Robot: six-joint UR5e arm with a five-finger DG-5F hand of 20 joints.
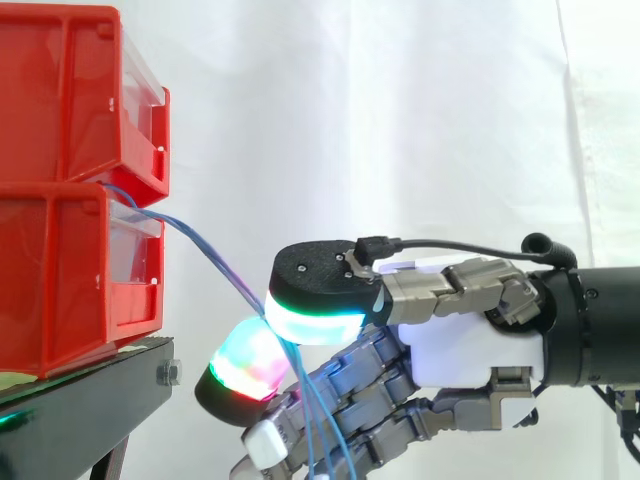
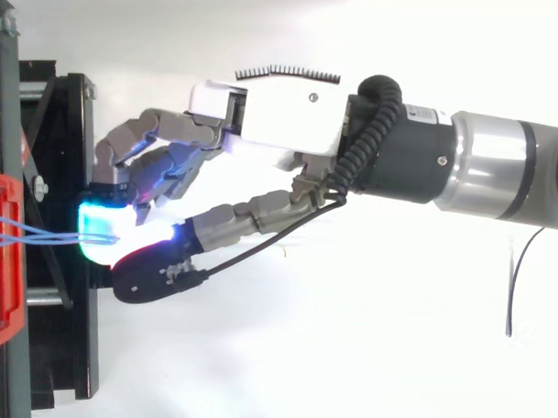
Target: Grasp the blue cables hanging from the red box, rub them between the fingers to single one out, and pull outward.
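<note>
The hand [image 1: 470, 350] pinches the blue cables [image 1: 215, 258] between two curled glowing pads, just right of the red bin [image 1: 60, 290].

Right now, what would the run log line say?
hand: shut on blue cables | cables: lead from lower red bin | rest: hangs below pinch

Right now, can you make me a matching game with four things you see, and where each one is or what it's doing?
Things:
1. blue cables
2. red bins
3. black stand
4. hand

Places or states:
A. underneath the bins
B. stacked one on top of the other
C. pinching the cables
D. running out of the bins towards the right

Pairs: 1-D, 2-B, 3-A, 4-C.
</note>
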